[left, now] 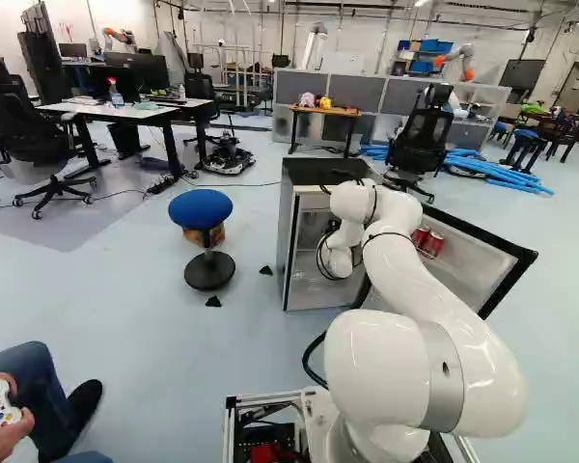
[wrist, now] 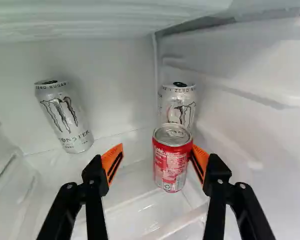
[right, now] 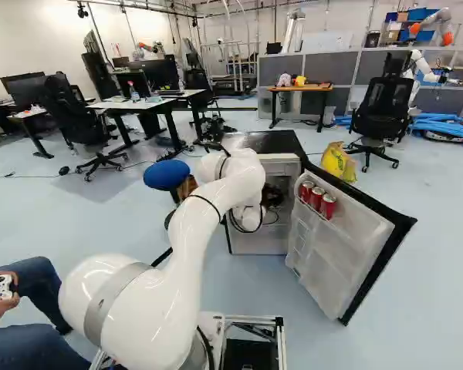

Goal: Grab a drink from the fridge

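So I'm reaching into the fridge [right: 266, 143] right now, arm [right: 225, 193] bent over in front of it and gripper [right: 273, 196] inside. The door [right: 332, 250] is swung wide open. My jaws are wide apart and not gripping anything.

From the wrist view, there's a red can [wrist: 171, 167] standing upright between my fingers, way off-centre. One orange pad [wrist: 200, 161] is right up by the side of it, and honestly I can't tell if it's touching or just beside. The other pad [wrist: 112, 161] is well apart from the can, with bare fridge floor in that gap.

Right behind the red can, in the corner, there's a silver can [wrist: 179, 105], partly hidden by the red one. Another silver can [wrist: 64, 117] is by the back wall, ahead of my finger on the side away from the red can.

More drinks in the door: three red cans [right: 316, 198] in a row in its upper rack, easy to see in the right base view.

Around me: yellow bag [right: 339, 163] on the floor behind the door, blue stool [left: 201, 207] near the fridge at the left of it in the left base view, and a black chair [right: 382, 116] further back by some blue tubes [left: 502, 172].
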You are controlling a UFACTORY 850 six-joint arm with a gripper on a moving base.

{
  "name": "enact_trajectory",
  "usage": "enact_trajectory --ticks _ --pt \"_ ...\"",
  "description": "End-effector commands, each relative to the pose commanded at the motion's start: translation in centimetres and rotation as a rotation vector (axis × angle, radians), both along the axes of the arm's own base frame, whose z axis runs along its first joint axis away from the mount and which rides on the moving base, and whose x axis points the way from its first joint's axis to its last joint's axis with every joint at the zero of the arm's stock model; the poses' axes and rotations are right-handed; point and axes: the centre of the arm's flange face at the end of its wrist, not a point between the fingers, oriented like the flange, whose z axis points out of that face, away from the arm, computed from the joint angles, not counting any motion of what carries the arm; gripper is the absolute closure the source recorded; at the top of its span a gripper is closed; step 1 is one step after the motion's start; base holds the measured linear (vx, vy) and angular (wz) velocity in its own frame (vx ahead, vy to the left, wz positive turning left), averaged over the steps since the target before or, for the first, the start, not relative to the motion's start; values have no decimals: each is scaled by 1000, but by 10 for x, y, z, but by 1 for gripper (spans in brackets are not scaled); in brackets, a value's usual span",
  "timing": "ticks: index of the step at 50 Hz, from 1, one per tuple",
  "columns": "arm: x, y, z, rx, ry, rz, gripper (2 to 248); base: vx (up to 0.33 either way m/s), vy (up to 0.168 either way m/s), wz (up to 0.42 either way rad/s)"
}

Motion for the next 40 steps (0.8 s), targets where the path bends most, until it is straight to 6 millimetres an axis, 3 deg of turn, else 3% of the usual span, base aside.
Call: enact_trajectory --ticks 23,24,28,29,34,35,40 --pt "4 0 -2 -3 -9 1 62 0 0 0" --pt "4 0 -2 -3 -9 1 96 0 0 0" --pt "4 0 -2 -3 -9 1 96 0 0 0" --pt "4 0 -2 -3 -9 1 135 0 0 0" --pt "4 0 -2 -3 -9 1 135 0 0 0" --pt "4 0 -2 -3 -9 1 155 0 0 0" --pt "4 0 -2 -3 -9 1 155 0 0 0"
